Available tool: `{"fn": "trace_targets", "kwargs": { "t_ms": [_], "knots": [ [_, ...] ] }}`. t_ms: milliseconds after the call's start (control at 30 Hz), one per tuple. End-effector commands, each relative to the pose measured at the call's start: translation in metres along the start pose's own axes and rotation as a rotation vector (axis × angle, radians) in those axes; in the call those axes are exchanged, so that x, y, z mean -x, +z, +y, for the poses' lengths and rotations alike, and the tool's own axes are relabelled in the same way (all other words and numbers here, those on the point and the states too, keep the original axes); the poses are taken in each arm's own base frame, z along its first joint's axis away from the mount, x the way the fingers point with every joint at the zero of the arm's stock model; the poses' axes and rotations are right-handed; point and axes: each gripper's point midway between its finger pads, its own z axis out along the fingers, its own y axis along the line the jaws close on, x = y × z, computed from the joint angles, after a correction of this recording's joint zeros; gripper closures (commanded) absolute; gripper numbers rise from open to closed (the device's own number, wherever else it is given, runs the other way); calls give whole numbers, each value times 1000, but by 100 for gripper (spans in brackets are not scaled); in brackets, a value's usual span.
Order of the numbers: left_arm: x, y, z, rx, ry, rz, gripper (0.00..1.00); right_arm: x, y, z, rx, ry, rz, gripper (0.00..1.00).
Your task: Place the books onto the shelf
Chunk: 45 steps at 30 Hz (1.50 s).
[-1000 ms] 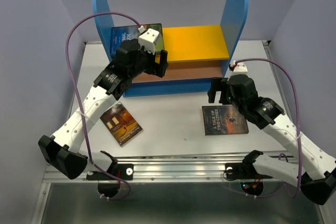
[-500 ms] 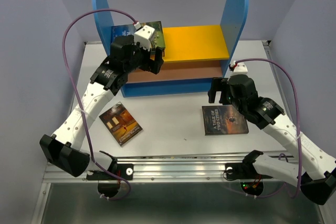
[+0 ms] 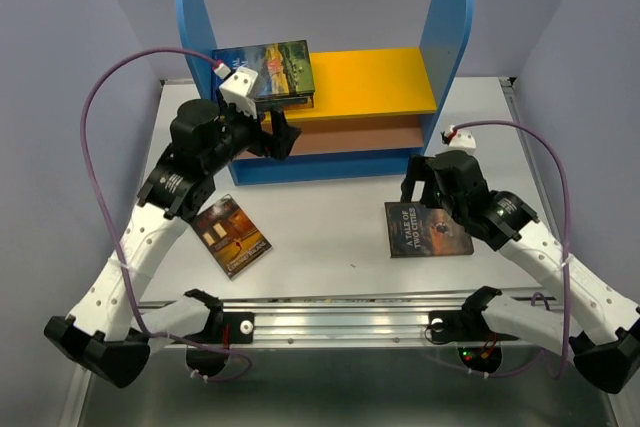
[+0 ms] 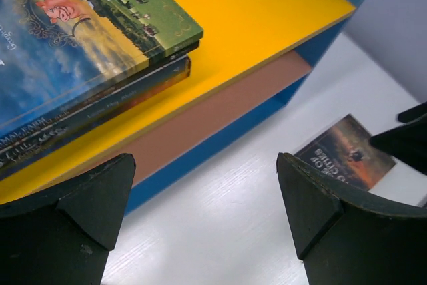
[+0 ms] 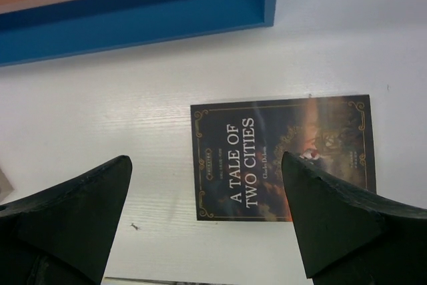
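The shelf (image 3: pixel 455 17) stands at the back of the table, its orange-yellow top board (image 3: pixel 375 82) between tall blue side panels. A stack of books (image 3: pixel 270 69) lies flat on the left end of that board, a green landscape cover uppermost (image 4: pixel 80 65). My left gripper (image 3: pixel 276 137) hangs open and empty just in front of the shelf, below the stack. A dark brown book (image 3: pixel 231 235) lies on the table at the near left. "A Tale of Two Cities" (image 5: pixel 280 158) lies flat at the right. My right gripper (image 5: pixel 207 211) hovers open above its left edge.
The shelf's brown middle board (image 4: pixel 200 115) and blue base (image 5: pixel 133 21) are bare where they show. A metal rail (image 3: pixel 330 307) runs along the near table edge. Purple cables (image 3: pixel 110 107) loop over both arms. Grey walls close in the left and right sides.
My left gripper has drawn back from the stack on the top board, which now shows uncovered. The right gripper has dipped slightly toward the book below it.
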Motion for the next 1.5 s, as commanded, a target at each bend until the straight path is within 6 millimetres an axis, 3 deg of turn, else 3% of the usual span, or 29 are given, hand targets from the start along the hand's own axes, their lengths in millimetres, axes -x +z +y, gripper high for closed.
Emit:
{"fn": "trace_targets", "kwargs": {
  "t_ms": [0,67,100,167,200,267,300,367,400,433,467,633,667,767,900,1067,1267,1433,1467],
  "knots": [
    [-5,-12,-31,-114,-191,-39,1,-25,7,-27,-114,55,35,0],
    [-18,-14,-38,-120,-254,-24,1,-36,12,-40,-142,86,64,0],
    [-40,-11,-41,-116,-310,19,1,-39,14,-45,-161,96,73,0],
    [-51,-13,-60,-151,-355,12,1,-49,25,-61,-203,115,98,0],
    [-69,-9,-68,-169,-415,30,1,-51,30,-66,-210,120,111,0],
    [-83,-15,-100,-264,-448,50,1,-54,39,-74,-222,141,137,0],
    [-99,-15,-108,-282,-463,80,1,-56,44,-93,-270,178,147,0],
    [-109,-19,-132,-326,-506,100,1,-57,54,-110,-289,219,156,0],
    [-126,-19,-136,-323,-520,133,1,-56,57,-136,-345,283,144,0],
    [-131,-18,-139,-310,-558,126,1,-68,67,-149,-364,318,159,0],
    [-156,-19,-149,-320,-564,178,1,-77,71,-151,-339,380,198,0],
    [-205,-17,-173,-314,-613,293,1,-102,87,-188,-435,543,205,0],
    [-216,-14,-175,-298,-608,323,1,-109,88,-187,-440,555,226,0],
    [-232,-14,-187,-292,-596,366,1,-131,94,-175,-375,577,301,0],
    [-237,-13,-201,-313,-573,397,1,-134,88,-144,-185,594,282,0],
    [-240,-5,-198,-267,-592,384,1,-143,72,-96,18,566,296,0],
    [-250,-12,-186,-224,-659,373,1,-187,40,-13,236,500,435,0],
    [-275,-13,-169,-115,-694,410,1,-190,3,32,408,403,468,0],
    [-277,-12,-166,-94,-699,412,1,-194,2,30,397,401,481,0]
  ]
}}
